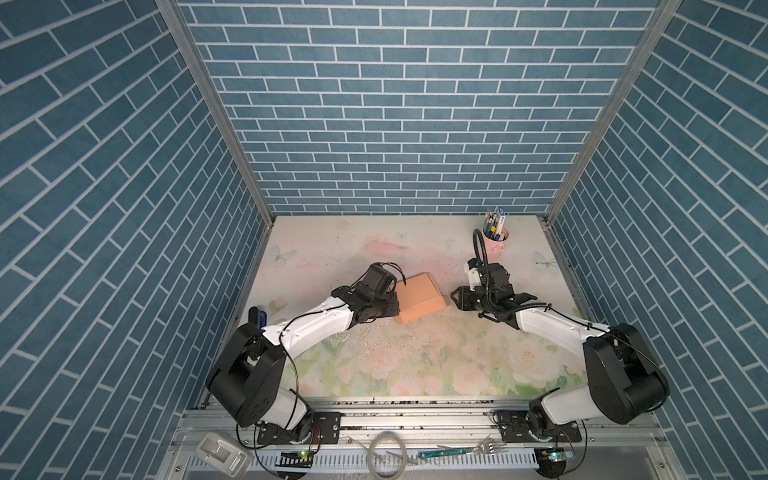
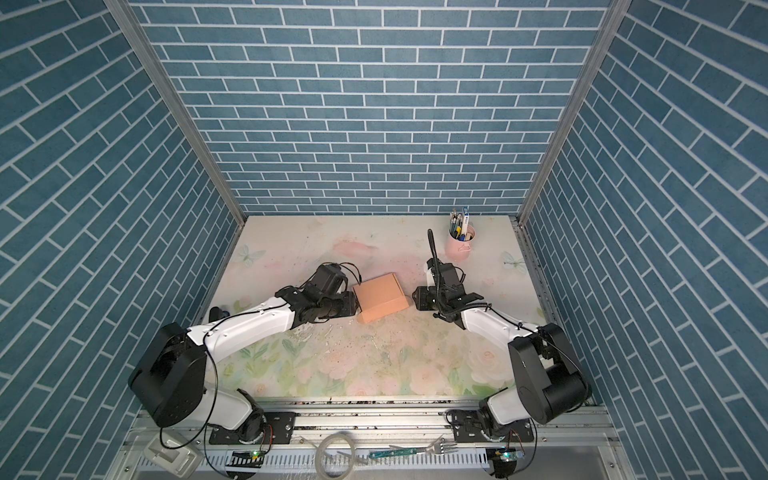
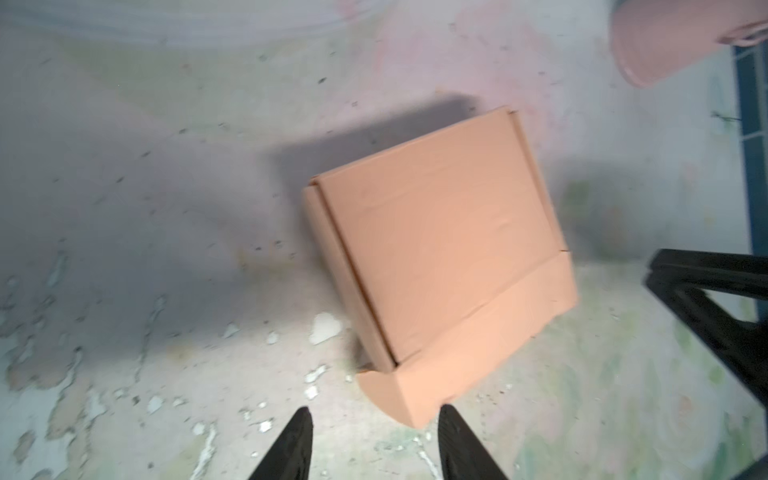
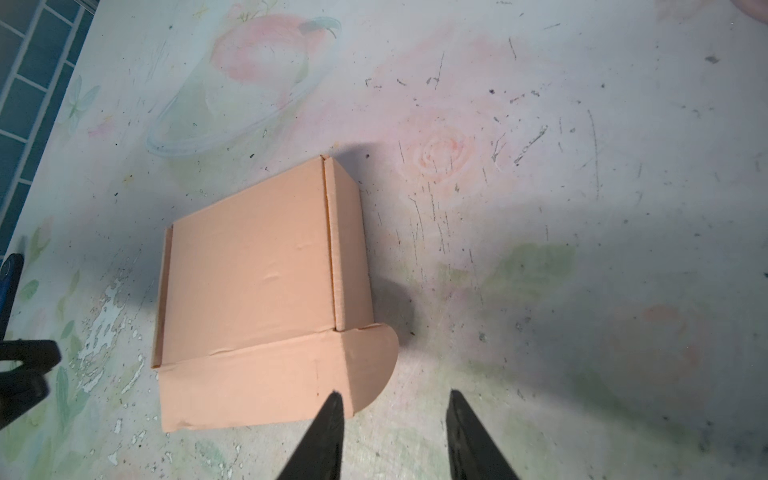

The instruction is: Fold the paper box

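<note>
The paper box [image 1: 420, 297] [image 2: 380, 297] is peach-orange and sits mid-table with its lid down. Its front flap [image 4: 249, 386] hangs outside the front wall, and a rounded ear [image 4: 370, 361] sticks out at the corner. My left gripper [image 1: 394, 306] [image 2: 353, 305] is at the box's left side. In the left wrist view it [image 3: 376, 409] stands open, with the box's [image 3: 440, 249] corner ear just ahead of the fingertips. My right gripper [image 1: 455, 297] [image 2: 415, 297] is just right of the box, apart from it. In the right wrist view it [image 4: 395, 392] is open, one fingertip [image 4: 332, 411] overlapping the flap.
A pink cup of pens [image 1: 495, 241] [image 2: 459, 245] [image 3: 665, 41] stands at the back right. A blue object [image 1: 258, 316] lies at the table's left edge. A fork [image 1: 478, 449] and a coil of tubing [image 1: 386, 455] lie on the front rail. Brick-patterned walls close three sides.
</note>
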